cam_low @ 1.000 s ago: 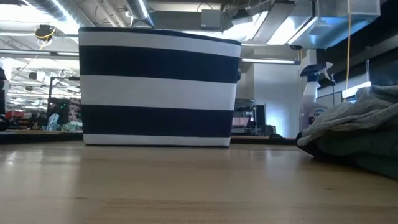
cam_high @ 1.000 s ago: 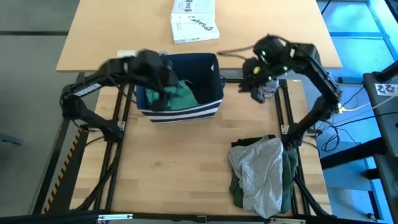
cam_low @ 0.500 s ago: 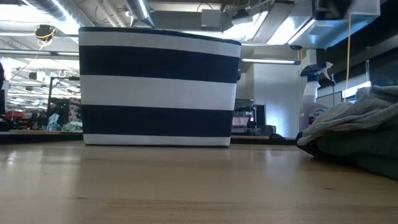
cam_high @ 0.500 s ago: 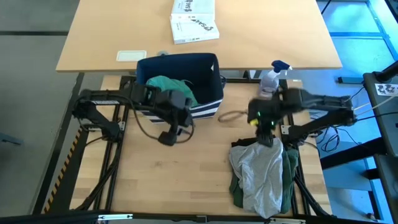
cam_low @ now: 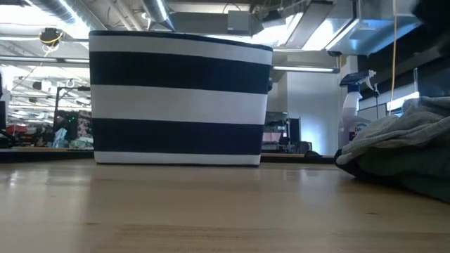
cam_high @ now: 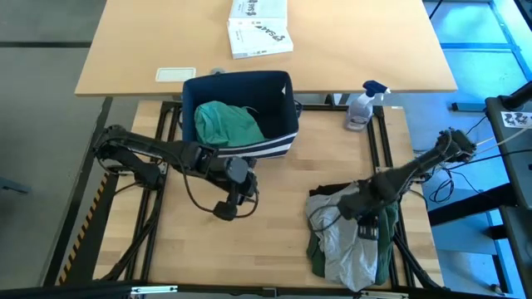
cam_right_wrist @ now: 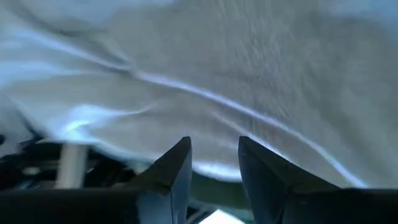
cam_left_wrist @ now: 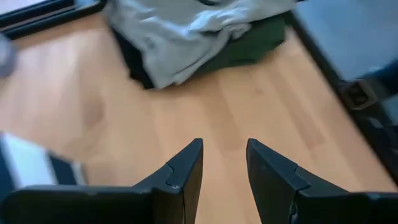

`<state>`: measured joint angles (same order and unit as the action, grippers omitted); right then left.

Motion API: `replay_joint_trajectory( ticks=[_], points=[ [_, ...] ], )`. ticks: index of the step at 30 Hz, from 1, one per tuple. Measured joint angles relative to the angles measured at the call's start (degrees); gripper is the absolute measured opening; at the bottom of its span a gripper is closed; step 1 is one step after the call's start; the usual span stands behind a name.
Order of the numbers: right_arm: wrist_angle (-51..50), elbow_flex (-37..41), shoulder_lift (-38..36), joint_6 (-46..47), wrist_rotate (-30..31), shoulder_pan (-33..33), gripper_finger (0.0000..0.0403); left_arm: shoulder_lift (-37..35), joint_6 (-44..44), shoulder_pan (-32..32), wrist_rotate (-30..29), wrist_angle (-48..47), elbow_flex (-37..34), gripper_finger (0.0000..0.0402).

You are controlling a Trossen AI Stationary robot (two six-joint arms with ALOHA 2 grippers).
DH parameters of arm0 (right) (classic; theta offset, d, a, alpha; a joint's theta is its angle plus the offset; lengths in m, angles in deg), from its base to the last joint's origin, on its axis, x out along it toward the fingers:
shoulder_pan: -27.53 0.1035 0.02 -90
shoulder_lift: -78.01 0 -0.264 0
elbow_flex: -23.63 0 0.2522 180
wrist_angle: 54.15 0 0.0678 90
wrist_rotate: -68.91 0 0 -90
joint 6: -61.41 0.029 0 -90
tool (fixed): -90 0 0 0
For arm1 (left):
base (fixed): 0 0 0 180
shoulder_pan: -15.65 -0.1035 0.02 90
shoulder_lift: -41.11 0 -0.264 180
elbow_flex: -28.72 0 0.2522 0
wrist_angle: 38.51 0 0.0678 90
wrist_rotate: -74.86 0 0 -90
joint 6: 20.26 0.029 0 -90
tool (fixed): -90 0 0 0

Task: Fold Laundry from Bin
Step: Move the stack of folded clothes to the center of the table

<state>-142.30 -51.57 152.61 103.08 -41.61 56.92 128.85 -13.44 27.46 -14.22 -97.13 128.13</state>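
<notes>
The bin [cam_high: 241,112], dark navy with white stripes, stands at the table's far side, also seen in the low view [cam_low: 179,98]. A teal-green garment [cam_high: 226,123] lies in it. At the near right, a light grey garment [cam_high: 345,232] lies on a pile of dark green and black ones [cam_low: 401,151]. My left gripper [cam_high: 241,199] hangs open over bare wood in front of the bin, nothing between its fingers [cam_left_wrist: 186,168]. My right gripper [cam_high: 366,224] is open, pointing steeply down right over the grey garment [cam_right_wrist: 249,74]. My right gripper's open fingers [cam_right_wrist: 180,162] stand close over the grey garment's top layer.
A spray bottle [cam_high: 362,106] stands at the far right of the table. White printed boxes [cam_high: 258,25] and a card [cam_high: 174,75] lie on the table beyond. Bare wood lies between the bin and the pile.
My left gripper has come out from over the bin, toward the table's near edge and right, and sunk over the bare wood. My right gripper has swung from beside the spray bottle toward the near edge and dropped to above the pile, tipping to point more steeply down.
</notes>
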Motion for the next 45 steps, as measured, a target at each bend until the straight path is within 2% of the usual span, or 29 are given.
replay_joint_trajectory(
  ticks=[7,11,14,19,23,27,31,36,40,45],
  points=[
    [19.25,17.82,2.42,9.02,-1.02,2.51,0.0131,-2.53,-2.00,-0.18,-11.66,-3.99,-0.02,0.0108],
    [31.00,23.92,5.40,10.44,-1.86,1.26,0.0131,-7.39,-4.61,-1.35,-14.37,-7.41,-0.02,0.0071],
    [37.09,25.00,8.36,9.02,-3.70,-2.00,0.0131,-11.51,-7.08,-2.45,-15.00,-9.96,-0.34,0.0038],
    [45.77,20.55,14.35,0.48,-2.66,-10.00,0.0131,-17.46,-10.64,-3.93,-15.83,-12.31,-2.07,0.0003],
    [47.57,13.65,19.61,-6.92,0.77,-15.74,0.0131,-20.55,-12.80,-3.94,-17.95,-14.40,-3.94,0.0008],
    [47.53,4.85,24.84,-14.57,5.15,-20.64,0.0131,-22.09,-14.41,-3.94,-17.60,-16.60,-5.45,0.0010],
    [46.30,-5.03,29.28,-21.16,5.86,-23.39,0.0131,-22.45,-14.42,-3.45,-14.12,-17.28,-6.71,0.0010],
    [40.37,-14.08,31.00,-26.58,3.94,-23.85,0.0131,-22.38,-13.00,-2.51,-8.11,-16.51,-8.82,0.0010],
    [37.02,-17.88,28.83,-27.14,4.49,-23.34,0.0131,-22.14,-12.76,-1.31,-2.58,-13.74,-11.66,0.0015],
    [30.89,-18.50,24.82,-22.60,4.02,-22.23,0.0131,-22.14,-22.20,-1.27,3.32,-1.24,-17.97,0.0051]
  ],
)
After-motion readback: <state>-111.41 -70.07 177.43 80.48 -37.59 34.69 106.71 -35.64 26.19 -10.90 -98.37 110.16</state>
